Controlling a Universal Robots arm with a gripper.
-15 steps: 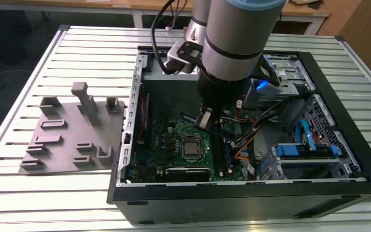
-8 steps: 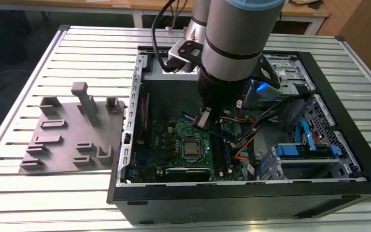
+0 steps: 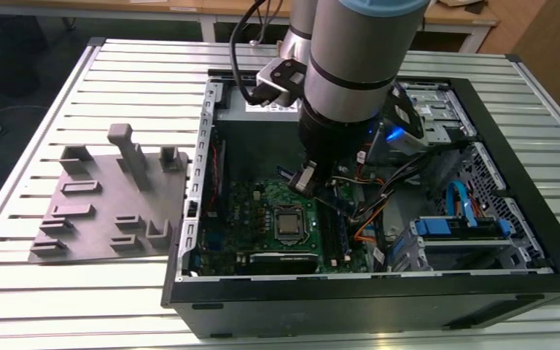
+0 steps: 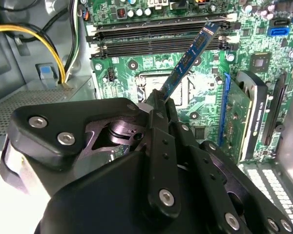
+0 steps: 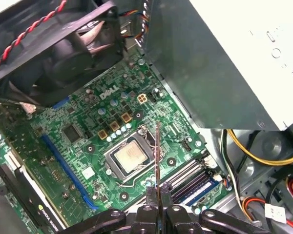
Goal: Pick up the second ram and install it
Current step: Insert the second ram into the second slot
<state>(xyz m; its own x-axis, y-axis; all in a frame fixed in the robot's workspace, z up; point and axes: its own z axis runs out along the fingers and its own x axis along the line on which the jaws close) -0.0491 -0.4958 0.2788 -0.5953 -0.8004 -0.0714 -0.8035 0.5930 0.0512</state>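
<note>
A: What's the gripper (image 4: 159, 103) carrying?

B: Its 2 fingers (image 4: 162, 129) are pinched tight on the second ram (image 4: 188, 61). I'd say it isn't seated yet.

A: Where does the stick sit from the fingertips?

B: Straight out ahead of them, nearly edge-on in the first wrist view. Its far end points toward the black memory slots (image 4: 136, 46) on the green motherboard (image 5: 95, 146).

A: Lined up with a slot?

B: Can't tell. In the first wrist view the slots lie just beside the stick's edge, with the CPU socket (image 5: 132, 158) on the other side. It looks like it's hovering, not touching.
</note>
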